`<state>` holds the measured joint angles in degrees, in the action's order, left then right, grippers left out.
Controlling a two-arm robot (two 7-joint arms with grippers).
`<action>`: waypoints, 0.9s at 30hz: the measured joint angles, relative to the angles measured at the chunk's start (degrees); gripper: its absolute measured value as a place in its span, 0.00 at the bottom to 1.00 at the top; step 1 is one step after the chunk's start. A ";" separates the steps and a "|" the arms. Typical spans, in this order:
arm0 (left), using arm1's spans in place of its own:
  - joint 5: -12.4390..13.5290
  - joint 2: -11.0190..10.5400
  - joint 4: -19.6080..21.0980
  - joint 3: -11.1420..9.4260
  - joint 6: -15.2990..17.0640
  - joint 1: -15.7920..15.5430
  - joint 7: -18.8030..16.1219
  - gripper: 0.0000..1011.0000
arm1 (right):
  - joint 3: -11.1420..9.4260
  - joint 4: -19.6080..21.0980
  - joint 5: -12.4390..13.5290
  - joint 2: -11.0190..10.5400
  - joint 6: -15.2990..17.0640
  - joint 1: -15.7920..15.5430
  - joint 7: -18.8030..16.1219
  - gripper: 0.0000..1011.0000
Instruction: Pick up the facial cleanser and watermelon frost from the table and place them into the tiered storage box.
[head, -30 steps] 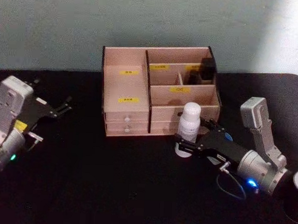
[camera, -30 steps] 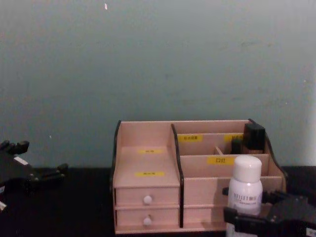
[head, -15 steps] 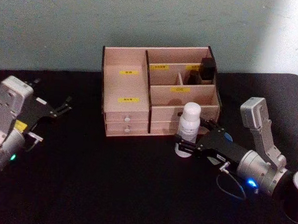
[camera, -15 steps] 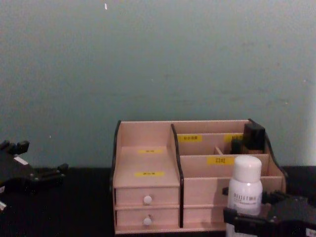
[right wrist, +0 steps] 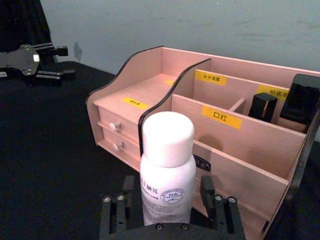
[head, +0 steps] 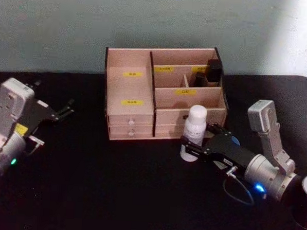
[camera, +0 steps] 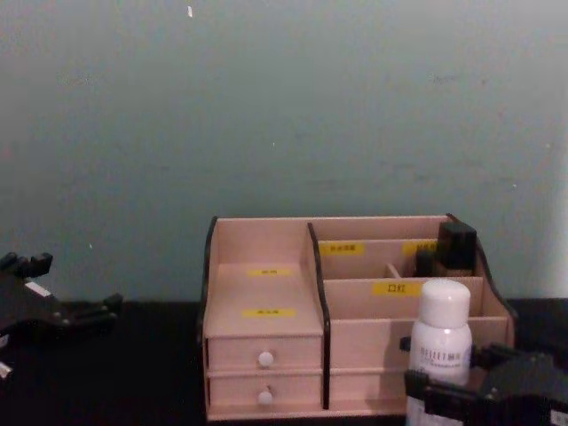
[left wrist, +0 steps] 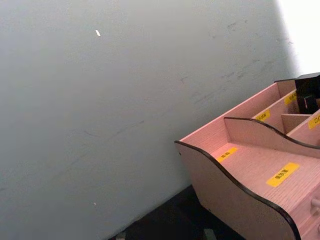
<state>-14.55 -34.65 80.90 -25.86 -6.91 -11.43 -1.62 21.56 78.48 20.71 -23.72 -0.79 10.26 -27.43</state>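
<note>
The facial cleanser, a white bottle with a white cap, stands upright on the black table just in front of the tiered storage box. My right gripper is closing on the bottle's lower body, one finger on each side. The bottle and the wooden box fill the right wrist view; in the chest view the bottle rises above the gripper. I cannot tell which item is the watermelon frost. My left gripper rests open at the far left.
Small dark items stand in the box's back right compartment. The box's two drawers with white knobs face me. A grey wall runs behind the table. A dark round object sits at the right edge.
Almost nothing: my right gripper has shifted very slightly around the bottle, which stays in place. The left arm has not moved.
</note>
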 joint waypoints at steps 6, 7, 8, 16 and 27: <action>0.00 0.00 0.00 0.00 0.00 0.00 0.00 0.99 | 0.00 0.02 0.00 0.00 0.00 -0.02 0.04 0.68; 0.00 0.00 0.00 0.00 0.00 0.00 0.00 0.99 | 0.00 0.02 0.00 0.00 0.00 -0.02 0.04 0.68; 0.00 0.00 0.00 0.00 0.00 0.00 0.00 0.99 | 0.00 0.02 0.00 0.00 0.00 -0.02 0.04 0.62; 0.00 0.00 0.00 0.00 0.00 0.00 0.00 0.99 | 0.00 0.02 0.00 0.00 0.00 -0.02 0.05 0.59; 0.00 0.00 0.00 0.00 0.00 0.00 0.00 0.99 | 0.00 0.02 0.00 0.00 -0.01 -0.02 0.05 0.59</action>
<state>-14.55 -34.65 80.90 -25.86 -6.91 -11.43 -1.62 21.56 78.50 20.71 -23.72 -0.80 10.25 -27.38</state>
